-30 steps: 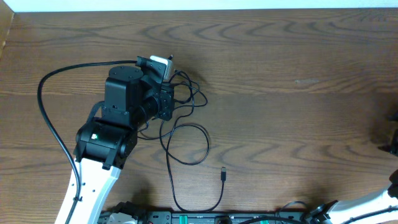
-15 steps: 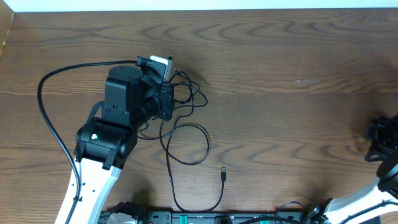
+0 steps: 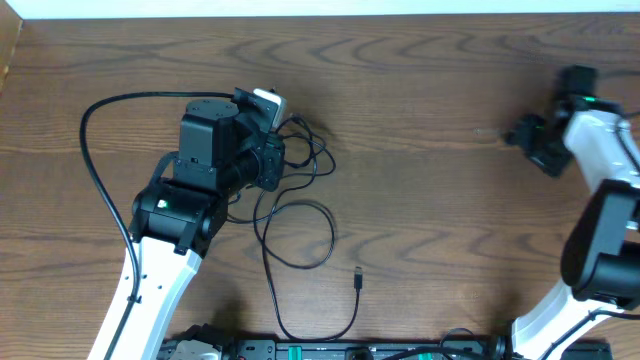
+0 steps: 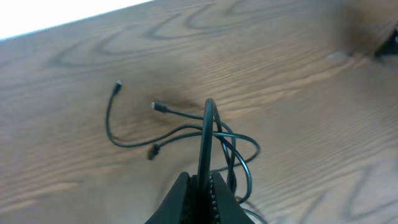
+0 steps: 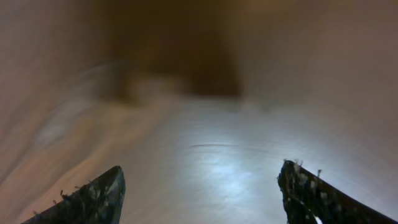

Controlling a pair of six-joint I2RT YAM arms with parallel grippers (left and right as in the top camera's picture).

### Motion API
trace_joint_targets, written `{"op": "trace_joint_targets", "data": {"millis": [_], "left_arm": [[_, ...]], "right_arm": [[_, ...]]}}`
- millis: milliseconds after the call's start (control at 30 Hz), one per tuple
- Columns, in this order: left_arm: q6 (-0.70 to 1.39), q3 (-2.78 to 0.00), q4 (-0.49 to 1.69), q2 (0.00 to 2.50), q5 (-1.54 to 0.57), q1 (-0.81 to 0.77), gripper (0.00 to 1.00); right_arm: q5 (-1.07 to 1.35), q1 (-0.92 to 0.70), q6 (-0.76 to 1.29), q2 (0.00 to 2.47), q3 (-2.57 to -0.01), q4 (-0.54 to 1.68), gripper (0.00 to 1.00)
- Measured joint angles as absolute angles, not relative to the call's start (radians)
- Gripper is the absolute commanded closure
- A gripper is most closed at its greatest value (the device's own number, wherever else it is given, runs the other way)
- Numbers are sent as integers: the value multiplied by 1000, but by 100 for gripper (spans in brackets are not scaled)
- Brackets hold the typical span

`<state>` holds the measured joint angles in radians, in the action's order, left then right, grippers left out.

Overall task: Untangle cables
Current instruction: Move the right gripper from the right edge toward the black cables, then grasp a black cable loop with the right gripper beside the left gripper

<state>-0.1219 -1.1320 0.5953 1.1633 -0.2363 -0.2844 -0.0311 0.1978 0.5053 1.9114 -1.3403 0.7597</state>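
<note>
Loose plug end (image 3: 358, 279) lies nearest the front edge of the table (image 3: 450, 230). Behind it, the cables (image 4: 206, 134) loop up into a tangle at centre-left. Left gripper (image 4: 200, 182) pinched tight on one strand there. Far right, well apart: right gripper (image 5: 202, 199), jaws spread, nothing between. That view is blurred; the surface beneath is probably table.

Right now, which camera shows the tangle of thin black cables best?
The left wrist view: the thin black cables run, close up, into the shut left fingers. Overhead shows their loops on the wooden table, partly hidden by the left arm. The right wrist view shows none.
</note>
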Motion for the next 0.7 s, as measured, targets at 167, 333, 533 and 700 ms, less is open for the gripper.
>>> {"op": "trace_joint_targets", "data": {"millis": [167, 333, 533, 700], "left_arm": [[-186, -1132, 548, 1164, -67, -286, 76], [-213, -1132, 551, 1164, 207, -286, 73], [-220, -1132, 587, 1164, 379, -286, 66], [-225, -1132, 575, 1164, 422, -286, 61]], "right_arm": [[31, 10, 255, 1911, -1340, 709, 16], [52, -139, 103, 1911, -1340, 679, 13], [57, -249, -24, 1911, -1340, 650, 15], [62, -313, -88, 1911, -1340, 602, 21]]}}
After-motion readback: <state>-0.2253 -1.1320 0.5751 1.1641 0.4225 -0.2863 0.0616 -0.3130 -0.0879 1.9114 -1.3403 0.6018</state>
